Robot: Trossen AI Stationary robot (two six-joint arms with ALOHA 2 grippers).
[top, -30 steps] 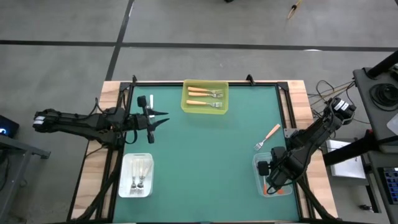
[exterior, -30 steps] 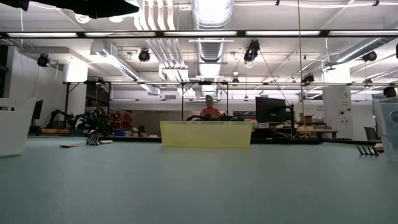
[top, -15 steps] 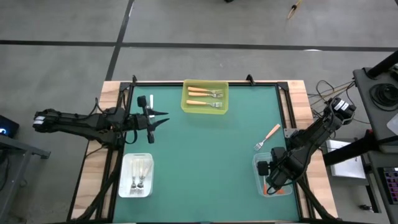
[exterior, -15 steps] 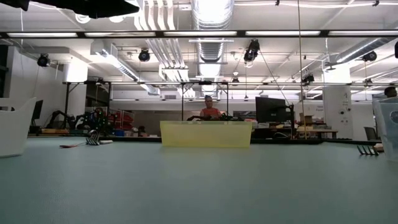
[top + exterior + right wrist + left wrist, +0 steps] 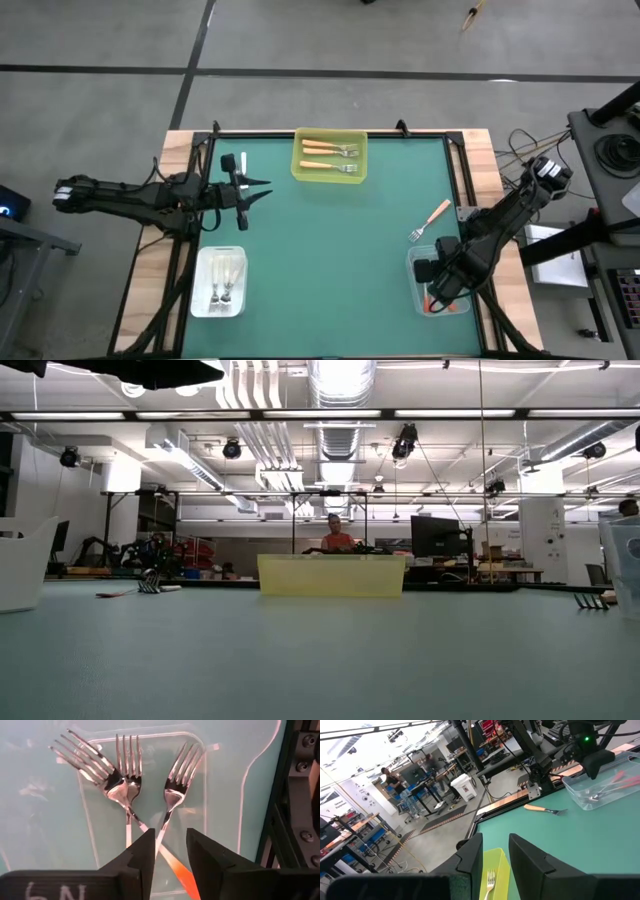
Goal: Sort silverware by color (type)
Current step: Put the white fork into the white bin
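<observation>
Three forks (image 5: 135, 785) lie in the clear tray (image 5: 440, 283), lower right; right gripper (image 5: 167, 851) has just released. More than one fork (image 5: 430, 220) remains on the table.

**Layout of the counter**

Three bins sit on the counter (image 5: 330, 260). One bin (image 5: 330, 156) at the far edge's middle holds three forks (image 5: 330, 158). A second bin (image 5: 219, 281) near the front left corner holds forks too. A third bin (image 5: 441, 285) at the front right holds three forks (image 5: 127, 780) beneath the right hand (image 5: 436, 293). A lone fork (image 5: 430, 220) lies just behind that bin. The left hand (image 5: 262, 190) is at the left side.
</observation>
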